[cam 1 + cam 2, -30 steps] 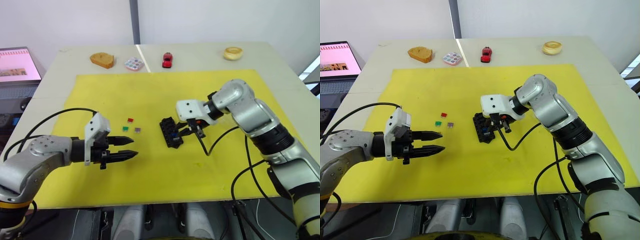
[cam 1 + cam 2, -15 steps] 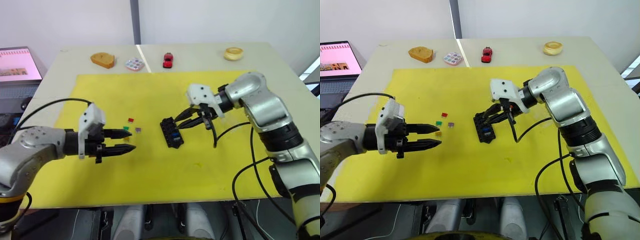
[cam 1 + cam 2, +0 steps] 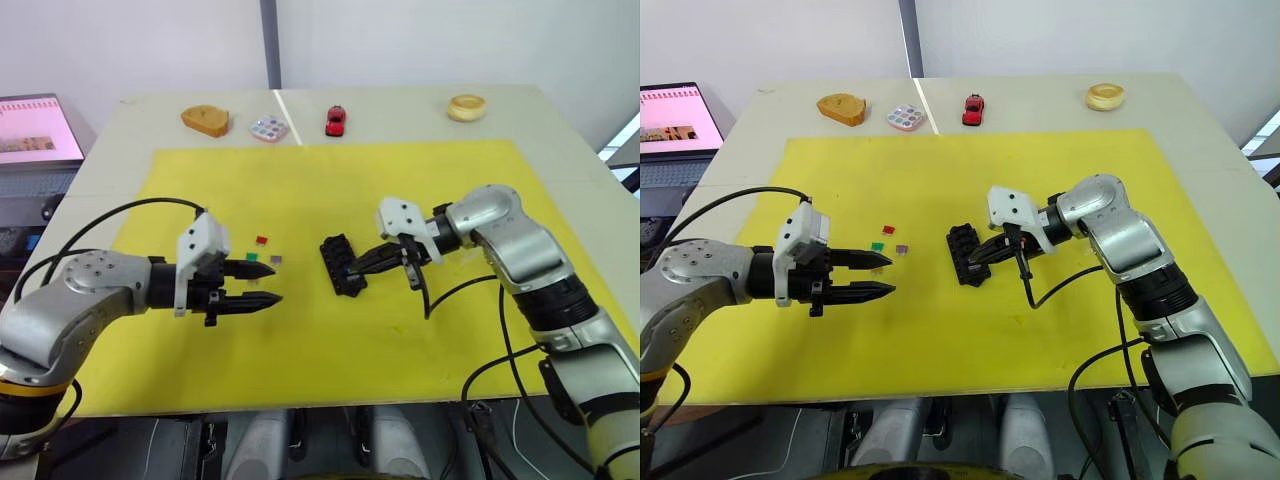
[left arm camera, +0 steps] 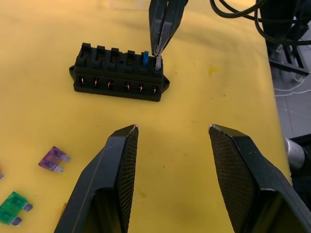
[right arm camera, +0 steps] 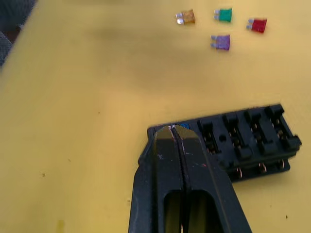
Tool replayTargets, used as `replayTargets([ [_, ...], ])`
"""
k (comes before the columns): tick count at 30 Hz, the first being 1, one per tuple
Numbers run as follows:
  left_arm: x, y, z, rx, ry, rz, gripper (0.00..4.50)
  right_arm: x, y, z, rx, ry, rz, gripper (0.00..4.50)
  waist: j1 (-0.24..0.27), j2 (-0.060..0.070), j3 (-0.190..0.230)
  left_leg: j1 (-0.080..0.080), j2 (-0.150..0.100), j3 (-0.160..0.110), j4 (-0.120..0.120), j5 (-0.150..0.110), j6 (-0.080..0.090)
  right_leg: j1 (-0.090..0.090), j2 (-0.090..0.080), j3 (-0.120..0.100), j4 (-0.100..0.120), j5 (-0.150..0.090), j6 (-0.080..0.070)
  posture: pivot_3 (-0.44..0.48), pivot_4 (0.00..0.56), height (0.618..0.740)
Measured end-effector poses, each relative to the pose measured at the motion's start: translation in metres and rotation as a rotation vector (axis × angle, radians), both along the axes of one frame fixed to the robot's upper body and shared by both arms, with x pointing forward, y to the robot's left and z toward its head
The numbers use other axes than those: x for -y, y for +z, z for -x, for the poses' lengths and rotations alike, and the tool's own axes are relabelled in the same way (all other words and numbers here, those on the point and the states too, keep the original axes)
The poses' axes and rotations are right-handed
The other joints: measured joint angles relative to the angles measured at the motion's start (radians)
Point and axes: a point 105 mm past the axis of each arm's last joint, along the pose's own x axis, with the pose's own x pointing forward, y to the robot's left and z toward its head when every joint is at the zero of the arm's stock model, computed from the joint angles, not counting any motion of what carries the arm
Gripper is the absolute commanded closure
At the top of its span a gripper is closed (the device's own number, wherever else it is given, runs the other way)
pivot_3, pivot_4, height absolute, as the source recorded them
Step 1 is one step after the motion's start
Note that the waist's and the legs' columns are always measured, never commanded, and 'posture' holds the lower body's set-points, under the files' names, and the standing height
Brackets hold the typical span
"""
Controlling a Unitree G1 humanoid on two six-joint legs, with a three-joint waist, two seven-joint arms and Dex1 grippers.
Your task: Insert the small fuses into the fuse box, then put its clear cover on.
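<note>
The black fuse box (image 3: 340,265) lies mid-mat. A blue fuse (image 4: 144,58) and a grey fuse (image 4: 158,62) stand in the slots at one end of it. My right gripper (image 3: 354,271) is shut, its tips resting on top of the grey fuse. Loose on the mat left of the box lie the red fuse (image 3: 261,240), green fuse (image 3: 251,256), purple fuse (image 3: 275,260) and amber fuse (image 5: 186,17). My left gripper (image 3: 273,283) hovers open beside these fuses, nothing between its fingers (image 4: 121,160). The clear cover is partly in view beyond the fuse box.
The yellow mat (image 3: 300,190) covers most of the table. Along the far edge sit a brown bread-like piece (image 3: 204,120), a small round paint palette (image 3: 268,128), a red toy car (image 3: 334,120) and a tan ring (image 3: 465,107). A laptop screen (image 3: 35,130) stands off the table's left.
My right gripper was open above the fuse box; it has shut with its tips on the grey fuse. The left gripper has barely moved.
</note>
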Motion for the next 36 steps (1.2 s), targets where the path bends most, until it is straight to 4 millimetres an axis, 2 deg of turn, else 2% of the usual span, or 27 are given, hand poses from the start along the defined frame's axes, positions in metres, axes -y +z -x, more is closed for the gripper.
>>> replayTargets([
  [11,-0.001,-0.002,0.0,-0.014,0.006,0.002,2.07,-0.005,0.001,-0.004,0.016,-0.023,-0.031,4.49,0.0,0.0,0.0,0.0,0.0,0.0,0.0,0.0,0.0,0.0,0.0,0.0,0.0,0.0,0.0,0.0,0.15,0.74],
  [29,-0.002,-0.004,-0.001,-0.015,0.023,0.002,2.07,-0.003,-0.011,-0.01,0.03,-0.045,0.008,4.49,0.0,0.0,0.0,0.0,0.0,0.0,0.0,0.0,0.0,0.0,0.0,0.0,0.0,0.0,0.0,0.0,0.15,0.74],
  [34,-0.003,-0.004,-0.002,-0.012,0.029,0.002,2.07,-0.002,-0.014,-0.009,0.032,-0.042,0.005,4.49,0.0,0.0,0.0,0.004,0.0,0.0,0.0,0.0,0.0,0.003,0.0,0.0,0.0,0.0,0.0,0.0,0.15,0.74],
  [36,-0.003,-0.004,-0.002,-0.013,0.029,0.002,2.07,-0.001,-0.017,-0.007,0.021,-0.041,0.003,4.49,0.001,0.0,0.0,0.01,0.0,0.0,-0.001,-0.002,0.0,0.004,0.0,0.0,-0.001,0.0,0.0,0.0,0.15,0.74],
])
